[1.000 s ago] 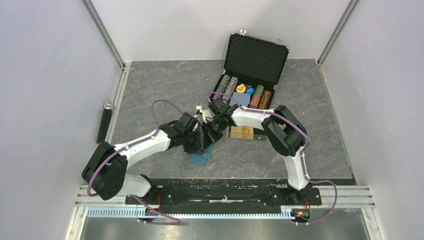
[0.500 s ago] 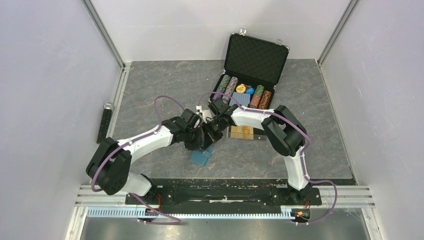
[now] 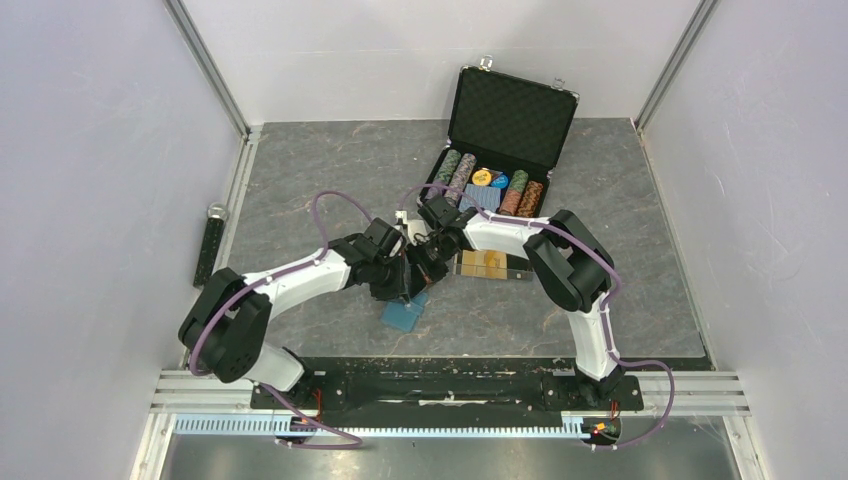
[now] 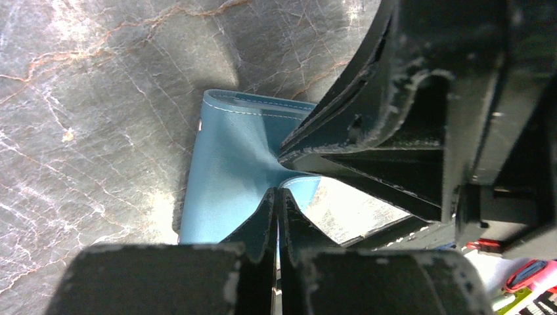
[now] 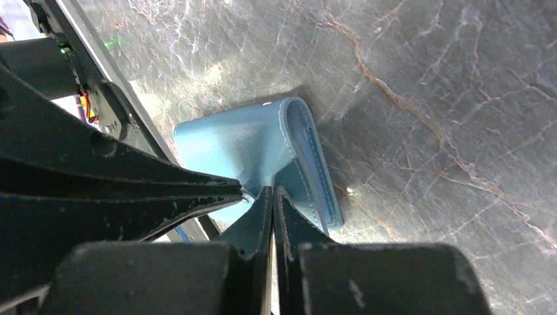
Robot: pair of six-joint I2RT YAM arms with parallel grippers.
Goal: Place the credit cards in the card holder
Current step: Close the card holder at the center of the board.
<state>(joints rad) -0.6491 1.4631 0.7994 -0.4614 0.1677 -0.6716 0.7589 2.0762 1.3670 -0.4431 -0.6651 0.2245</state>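
The teal-blue card holder (image 3: 403, 314) lies on the dark marble table between the two arms. My left gripper (image 3: 401, 288) is shut on a thin flap of it, seen in the left wrist view (image 4: 276, 195) against the holder (image 4: 226, 164). My right gripper (image 3: 422, 268) is shut on another flap of it, seen in the right wrist view (image 5: 272, 191) pulling the holder (image 5: 243, 141) up into a fold. The two grippers nearly touch. A clear box with orange-gold cards in it lies just right of the grippers.
An open black metal-edged case (image 3: 512, 112) stands at the back with striped poker chips (image 3: 455, 170) and a blue card deck (image 3: 482, 197). A black bar (image 3: 210, 250) lies by the left wall. Walls close in left, right and back.
The left arm has shifted a little to the right, keeping its grip. The card holder has been drawn slightly toward the grippers. The right arm has hardly moved.
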